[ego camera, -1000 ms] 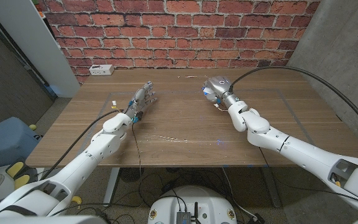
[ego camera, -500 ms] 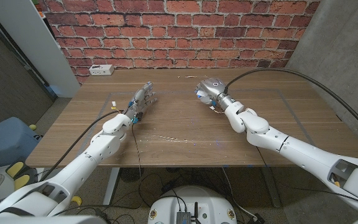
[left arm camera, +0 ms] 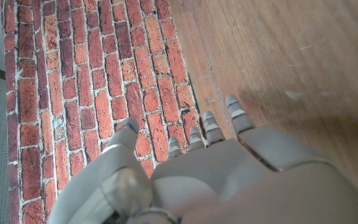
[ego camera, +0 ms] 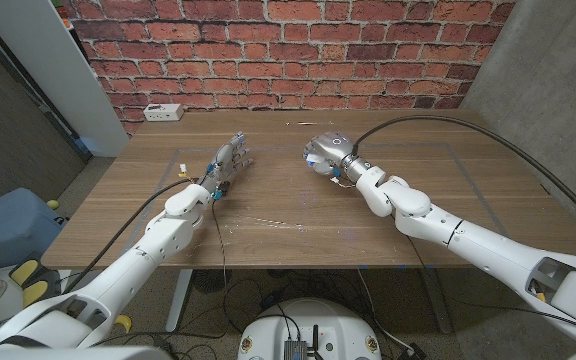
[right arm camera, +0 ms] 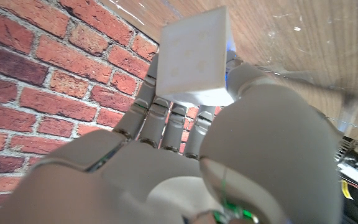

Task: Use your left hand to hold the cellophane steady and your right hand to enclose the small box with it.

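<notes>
My right hand grips a small white box above the middle back of the table. In the right wrist view the small white box sits between the fingertips of my right hand. A clear cellophane sheet lies across the table and shows as faint edges and glints; the same cellophane glints beyond the box. At the sheet's left part is my left hand, fingers stretched out and apart, holding nothing. In the left wrist view my left hand reaches along the wood towards the brick wall.
A white box lies at the table's back left corner. A brick wall closes the far side. A blue bin stands on the floor to the left of the wooden table.
My right hand has carried the box to the left, towards the table's middle. The left hand has stayed where it was.
</notes>
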Robot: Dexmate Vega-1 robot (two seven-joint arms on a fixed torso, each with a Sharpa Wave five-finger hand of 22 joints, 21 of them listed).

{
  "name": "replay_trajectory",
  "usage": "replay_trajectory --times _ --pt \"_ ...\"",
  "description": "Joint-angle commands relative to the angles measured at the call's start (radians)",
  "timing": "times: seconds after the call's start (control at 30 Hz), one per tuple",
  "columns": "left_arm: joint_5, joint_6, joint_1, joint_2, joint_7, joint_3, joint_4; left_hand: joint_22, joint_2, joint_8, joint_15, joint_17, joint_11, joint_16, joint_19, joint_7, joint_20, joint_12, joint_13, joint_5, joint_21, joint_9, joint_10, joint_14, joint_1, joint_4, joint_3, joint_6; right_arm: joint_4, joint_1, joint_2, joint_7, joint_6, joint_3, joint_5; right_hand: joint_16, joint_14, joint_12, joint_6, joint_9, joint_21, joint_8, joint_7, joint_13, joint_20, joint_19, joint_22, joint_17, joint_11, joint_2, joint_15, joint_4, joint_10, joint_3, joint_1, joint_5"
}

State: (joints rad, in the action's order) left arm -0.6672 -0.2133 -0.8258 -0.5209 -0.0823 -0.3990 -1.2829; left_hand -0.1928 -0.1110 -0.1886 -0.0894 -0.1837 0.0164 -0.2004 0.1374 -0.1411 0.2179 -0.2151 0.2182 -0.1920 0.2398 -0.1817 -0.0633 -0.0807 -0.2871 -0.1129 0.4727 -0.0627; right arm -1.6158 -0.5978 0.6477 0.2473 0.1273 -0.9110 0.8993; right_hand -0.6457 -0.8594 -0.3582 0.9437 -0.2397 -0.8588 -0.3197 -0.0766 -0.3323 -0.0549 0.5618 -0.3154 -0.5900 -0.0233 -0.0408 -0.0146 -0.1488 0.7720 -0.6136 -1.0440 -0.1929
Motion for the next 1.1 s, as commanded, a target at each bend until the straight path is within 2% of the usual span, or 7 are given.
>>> replay_trajectory --times 0.03,0.37,0.53,0.73,0.97,1.1 --pt "-0.004 -0.005 -0.014 -0.003 0.004 0.004 -0.010 -0.005 -0.001 0.000 -0.004 -0.004 0.000 0.002 0.006 -0.001 -0.003 -0.005 0.001 0.001 -0.001 0.000 0.001 -0.006 0.008 0.000 0.009 0.001 -0.005 -0.007 -0.004 -0.028 -0.061 -0.004 0.009 0.005 -0.108 0.003 0.014 -0.003 -0.009 0.005 0.008 -0.002 -0.076 -0.007 0.001 -0.082 -0.043 0.227 -0.217 0.002 0.054 0.004 -0.231 -0.006" --pt "-0.009 -0.008 -0.025 -0.003 0.007 0.007 -0.013 -0.006 -0.001 0.000 -0.003 -0.004 0.001 0.003 0.006 -0.002 -0.002 -0.004 0.000 0.001 -0.001 0.000 0.000 -0.006 0.009 0.000 0.009 0.000 0.003 -0.003 -0.011 -0.054 -0.111 -0.008 0.005 0.009 -0.110 0.007 0.015 -0.004 -0.023 0.007 0.008 -0.004 -0.076 -0.011 0.006 -0.085 -0.042 0.227 -0.217 0.002 0.056 0.006 -0.232 -0.007" --pt "-0.011 -0.008 -0.032 -0.006 0.011 0.010 -0.018 -0.006 -0.001 0.000 -0.004 -0.004 0.001 0.004 0.006 -0.002 -0.002 -0.004 -0.001 0.001 -0.002 0.000 0.001 -0.006 0.010 -0.001 0.010 0.001 -0.001 -0.004 -0.013 -0.093 -0.137 0.002 -0.037 0.012 -0.110 0.008 0.016 -0.004 -0.028 0.008 0.009 -0.005 -0.075 -0.012 0.008 -0.085 -0.041 0.226 -0.217 0.002 0.057 0.007 -0.233 -0.007" --pt "-0.013 -0.011 -0.033 -0.003 0.008 0.010 -0.014 -0.006 -0.001 0.000 -0.003 -0.004 0.000 0.004 0.006 -0.002 -0.002 -0.004 -0.002 0.001 -0.002 0.000 0.000 -0.007 0.011 -0.001 0.010 0.001 0.000 0.008 -0.024 -0.201 -0.166 0.020 -0.136 0.013 -0.112 0.010 0.019 -0.005 -0.034 0.009 0.011 -0.005 -0.076 -0.015 0.010 -0.087 -0.040 0.225 -0.217 0.001 0.058 0.008 -0.234 -0.007" --pt "-0.016 -0.011 -0.033 -0.001 0.007 0.010 -0.010 -0.006 -0.001 0.000 -0.005 -0.004 0.001 0.004 0.006 -0.002 -0.002 -0.004 -0.003 0.001 -0.002 0.000 0.001 -0.007 0.011 -0.001 0.011 0.001 -0.018 0.032 -0.043 -0.406 -0.108 0.044 -0.273 0.018 -0.112 0.014 0.018 -0.005 -0.041 0.012 0.013 -0.006 -0.073 -0.023 0.015 -0.087 -0.036 0.225 -0.217 0.000 0.057 0.009 -0.236 -0.007" --pt "-0.017 -0.013 -0.033 0.000 0.004 0.009 -0.007 -0.006 -0.001 0.000 -0.004 -0.005 -0.001 0.005 0.006 -0.002 -0.002 -0.003 -0.004 0.001 -0.002 0.000 0.001 -0.007 0.012 -0.001 0.011 0.000 -0.019 0.044 -0.048 -0.475 -0.085 0.045 -0.324 0.019 -0.113 0.017 0.018 -0.006 -0.045 0.013 0.016 -0.006 -0.072 -0.027 0.018 -0.089 -0.032 0.225 -0.217 -0.001 0.058 0.009 -0.238 -0.007"
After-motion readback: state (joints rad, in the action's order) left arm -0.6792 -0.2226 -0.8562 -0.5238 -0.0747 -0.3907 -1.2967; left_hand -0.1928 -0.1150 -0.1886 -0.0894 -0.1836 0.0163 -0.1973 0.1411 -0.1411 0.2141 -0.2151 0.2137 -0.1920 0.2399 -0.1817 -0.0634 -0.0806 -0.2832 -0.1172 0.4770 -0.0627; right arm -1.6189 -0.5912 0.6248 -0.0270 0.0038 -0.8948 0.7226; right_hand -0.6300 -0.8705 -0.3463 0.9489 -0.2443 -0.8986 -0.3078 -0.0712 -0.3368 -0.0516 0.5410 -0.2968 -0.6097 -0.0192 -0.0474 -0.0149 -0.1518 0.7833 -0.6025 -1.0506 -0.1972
